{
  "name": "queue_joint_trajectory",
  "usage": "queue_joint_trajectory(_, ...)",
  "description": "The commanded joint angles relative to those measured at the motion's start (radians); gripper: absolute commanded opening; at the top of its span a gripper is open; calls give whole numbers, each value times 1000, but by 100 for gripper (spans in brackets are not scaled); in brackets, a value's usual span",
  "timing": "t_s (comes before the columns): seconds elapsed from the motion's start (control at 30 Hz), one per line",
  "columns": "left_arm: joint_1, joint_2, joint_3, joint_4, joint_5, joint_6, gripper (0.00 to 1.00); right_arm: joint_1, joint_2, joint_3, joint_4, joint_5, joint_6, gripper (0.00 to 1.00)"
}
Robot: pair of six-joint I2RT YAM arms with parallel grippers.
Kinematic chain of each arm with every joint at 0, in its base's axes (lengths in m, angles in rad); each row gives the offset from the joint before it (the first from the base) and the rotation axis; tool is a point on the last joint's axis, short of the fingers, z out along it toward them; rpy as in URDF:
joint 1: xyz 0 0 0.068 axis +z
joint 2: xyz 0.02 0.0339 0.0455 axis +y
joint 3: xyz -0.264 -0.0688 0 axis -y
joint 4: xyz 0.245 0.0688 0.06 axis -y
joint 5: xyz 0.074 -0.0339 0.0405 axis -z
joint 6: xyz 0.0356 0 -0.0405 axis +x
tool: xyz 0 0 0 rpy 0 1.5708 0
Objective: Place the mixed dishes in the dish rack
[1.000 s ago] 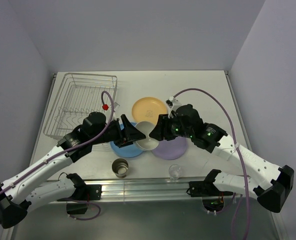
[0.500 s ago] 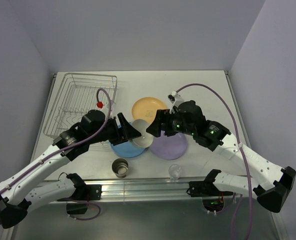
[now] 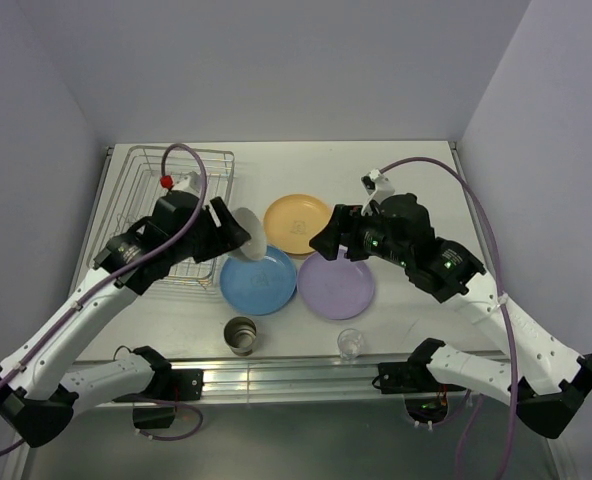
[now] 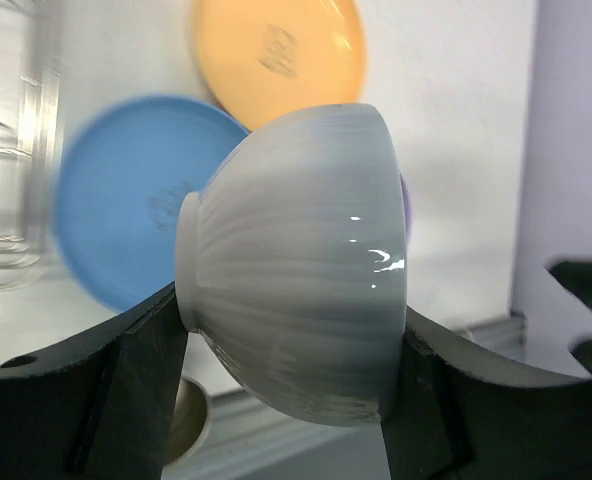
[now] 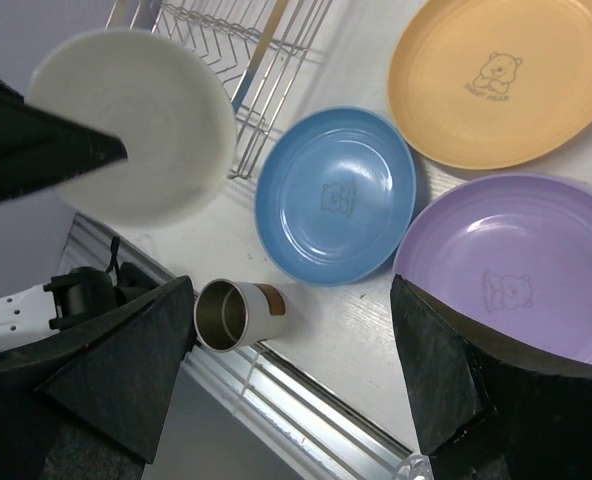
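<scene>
The left end effector (image 4: 288,350) grips the white bowl (image 4: 296,270), tipped sideways in the air. The dish rack (image 3: 161,200) lies just to its left. Lift clear of the rack's raised side, then lower gently between prongs. The right end effector (image 3: 324,238) gapes wide, empty.

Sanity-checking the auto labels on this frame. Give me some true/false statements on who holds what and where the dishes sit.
1. The left gripper holds the white bowl off the table. True.
2. The blue plate stands in the dish rack. False: it lies flat on the table, beside the rack.
3. The right gripper is shut on the purple plate. False: it is open and empty, above the plates.
4. The cream cup and the clear glass sit near the table's front edge. True.
5. The yellow-orange plate is the plate nearest the arm bases. False: it is the farthest back of the three.
</scene>
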Motion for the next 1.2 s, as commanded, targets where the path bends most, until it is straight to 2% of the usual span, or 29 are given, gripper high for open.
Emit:
queue_joint_trajectory(0.0,56,14,107,-28,-133,82,0,-20,-23,-9,-3,15,-39,87)
queue_joint_trajectory(0.2,204,118,191,-34,-193,163,0,-40,29,-11,15,-20,-88,87)
queue_joint_trajectory(0.3,240,175,242,-25,-231,185,0,-41,46,-21,52,-37,-105,87)
queue_joint_trajectory(0.43,306,313,337,-17,-287,219,0,-41,104,-20,67,-72,-133,87)
queue_joint_trajectory(0.53,329,414,401,-29,-374,243,0,-40,144,-20,86,-159,-124,86)
queue_joint_trajectory(0.57,336,445,468,-42,-397,249,0,-41,152,-18,90,-219,-102,86)
queue_joint_trajectory(0.73,369,678,720,-178,-501,301,0,-41,173,17,51,-302,-41,85)
queue_joint_trajectory(0.83,401,783,890,-241,-520,311,0,-40,184,60,-23,-334,-21,85)
queue_joint_trajectory(0.93,454,866,972,-273,-500,303,0,-41,213,135,-156,-319,-41,85)
queue_joint_trajectory(1.0,475,896,987,-287,-486,303,0,-40,209,160,-212,-314,-38,85)
queue_joint_trajectory(1.1,524,869,883,-185,-400,291,0,-40,208,195,-236,-346,-4,85)
queue_joint_trajectory(1.17,547,866,848,-166,-368,265,0,-41,247,247,-328,-351,-19,85)
